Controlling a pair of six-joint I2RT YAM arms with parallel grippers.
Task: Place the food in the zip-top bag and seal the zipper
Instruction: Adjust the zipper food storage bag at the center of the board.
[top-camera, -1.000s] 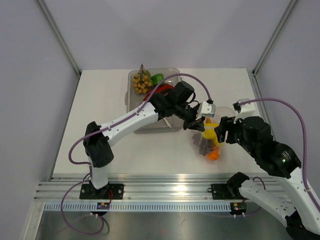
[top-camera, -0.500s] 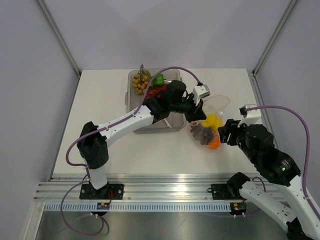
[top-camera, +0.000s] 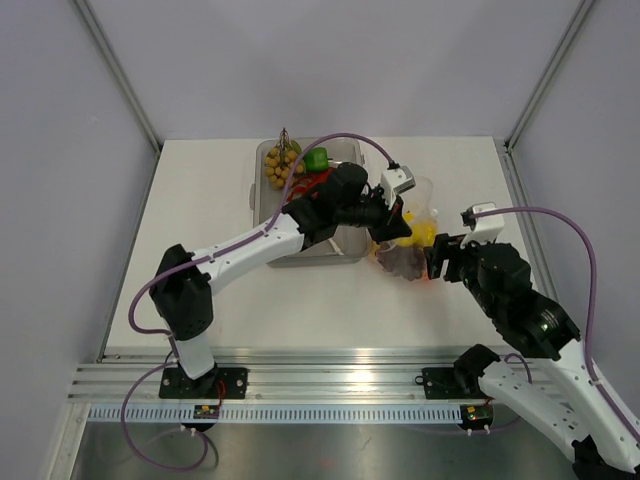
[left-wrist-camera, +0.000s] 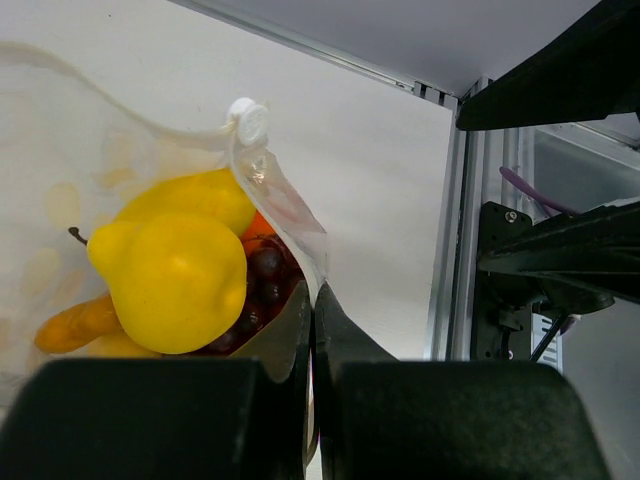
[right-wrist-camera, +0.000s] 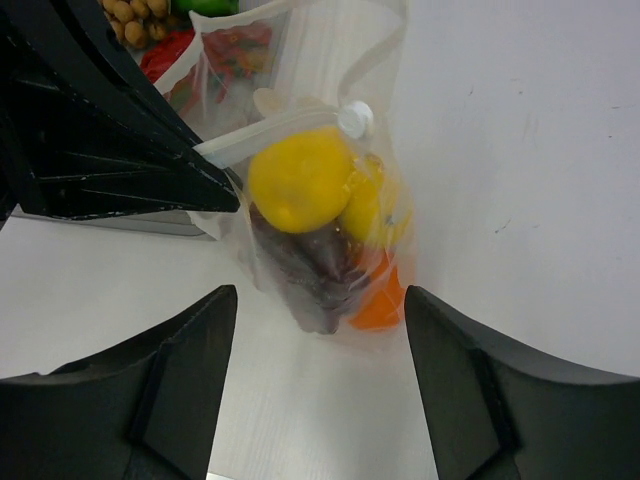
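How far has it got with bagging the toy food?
Done: a lemon, purple grapes and an orange sit inside the bag. In hand: the left pincer pinches the bag's edge; the right pincer is open, facing it. Left: a green pepper and others wait in the tray; the zipper looks unsealed.

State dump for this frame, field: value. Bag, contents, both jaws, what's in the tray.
left gripper: jaws shut on the zip-top bag edge
right gripper: jaws open, bag ahead between them, no grip
in bag: lemon, purple grapes, orange
zipper: slider at one end, mouth looks unsealed
tray: green pepper, red piece, yellow-brown bunch
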